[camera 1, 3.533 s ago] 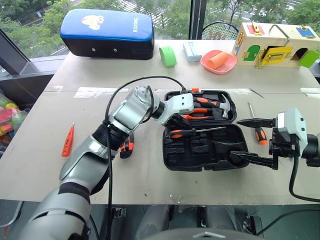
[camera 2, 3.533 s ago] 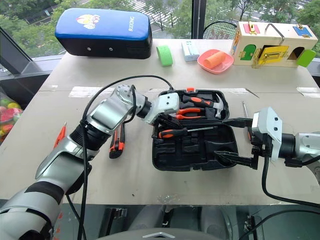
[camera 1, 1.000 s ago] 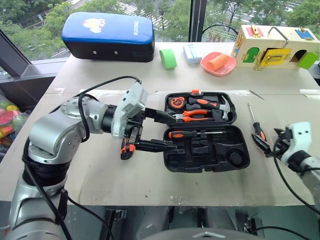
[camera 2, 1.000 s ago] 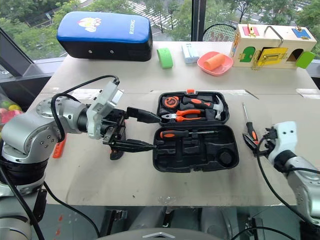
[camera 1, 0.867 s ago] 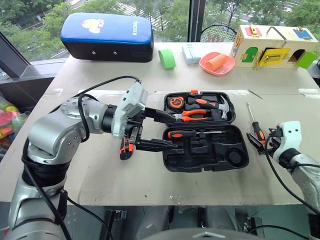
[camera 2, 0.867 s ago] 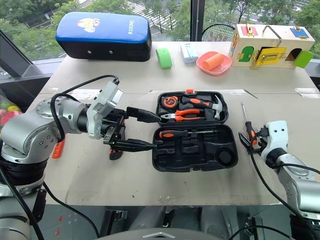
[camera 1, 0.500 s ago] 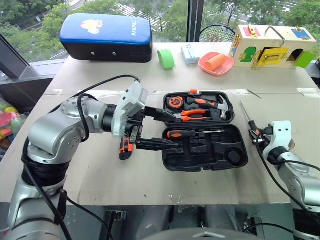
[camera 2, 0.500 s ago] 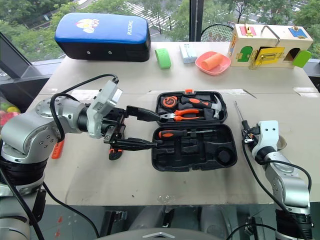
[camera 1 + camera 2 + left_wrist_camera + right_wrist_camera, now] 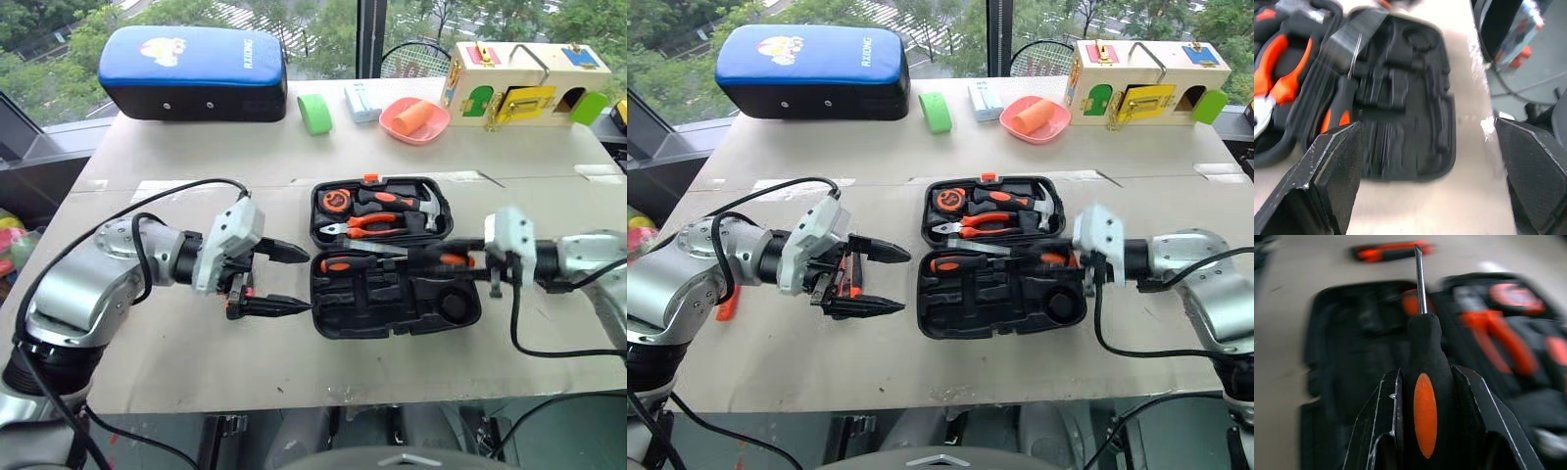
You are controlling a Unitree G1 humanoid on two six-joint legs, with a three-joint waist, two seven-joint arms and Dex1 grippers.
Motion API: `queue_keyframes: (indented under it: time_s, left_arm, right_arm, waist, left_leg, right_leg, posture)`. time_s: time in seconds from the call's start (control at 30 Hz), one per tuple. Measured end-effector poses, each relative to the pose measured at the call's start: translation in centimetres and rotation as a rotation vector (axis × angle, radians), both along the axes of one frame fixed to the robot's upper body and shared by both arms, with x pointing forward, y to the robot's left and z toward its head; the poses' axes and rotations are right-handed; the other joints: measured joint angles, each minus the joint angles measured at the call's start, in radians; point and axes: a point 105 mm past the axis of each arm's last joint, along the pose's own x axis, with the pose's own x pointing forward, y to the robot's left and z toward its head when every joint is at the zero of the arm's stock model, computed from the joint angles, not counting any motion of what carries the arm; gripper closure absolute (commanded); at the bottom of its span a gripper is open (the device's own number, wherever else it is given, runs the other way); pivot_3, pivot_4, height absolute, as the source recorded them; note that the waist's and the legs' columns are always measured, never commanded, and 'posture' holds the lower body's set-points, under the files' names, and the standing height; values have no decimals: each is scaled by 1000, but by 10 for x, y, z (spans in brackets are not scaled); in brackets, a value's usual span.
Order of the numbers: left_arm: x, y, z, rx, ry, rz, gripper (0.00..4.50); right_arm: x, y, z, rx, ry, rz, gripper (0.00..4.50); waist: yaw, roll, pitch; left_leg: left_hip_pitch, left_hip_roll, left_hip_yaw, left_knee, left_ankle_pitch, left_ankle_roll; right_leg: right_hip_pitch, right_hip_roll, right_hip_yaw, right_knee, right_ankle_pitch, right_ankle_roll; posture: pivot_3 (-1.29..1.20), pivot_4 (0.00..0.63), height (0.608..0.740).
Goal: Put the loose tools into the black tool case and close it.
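Landmark: black hard-plastic clamshell tool case, open flat on pale desk.

Right gripper: fingers pinching black-orange handle of thin screwdriver. Screwdriver held over case's near half, steel tip toward case's left side.

Left gripper: fingers spread wide, empty, hovering just left of case.

Second black-orange screwdriver lies in case. Orange-black utility knife on desk, left of case.

Handling, judged: screwdriver light, rigid; shaft thin, prone to pivot. Hold at rubbery handle midsection. Align shaft with moulded recess before release.
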Motion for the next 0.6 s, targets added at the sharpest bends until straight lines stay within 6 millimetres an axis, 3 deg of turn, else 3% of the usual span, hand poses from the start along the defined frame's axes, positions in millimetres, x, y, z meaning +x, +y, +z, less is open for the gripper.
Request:
queue_keyframes:
  time_s: [0.3, 0.6]
  left_arm:
    - [-9, -7, 0, 1, -26, -20, 0]
    - [-8, -7, 1, -1, -35, -12, 0]
  right_arm:
    - [24, -3, -15, -86, 4, 7, 3942]
    - [30, -9, -26, -123, 5, -7, 3942]
  waist:
    - [0, -1, 1]
    - [1, -1, 0]
  left_leg:
    - [-3, 0, -1, 0, 0, 0]
    - [-5, 0, -1, 2, 0, 0]
  right_leg:
    - [-4, 0, 0, 1, 1, 0]
    - [-5, 0, 0, 3, 1, 0]
  posture:
    - [0, 150, 735]
    - [0, 150, 735]
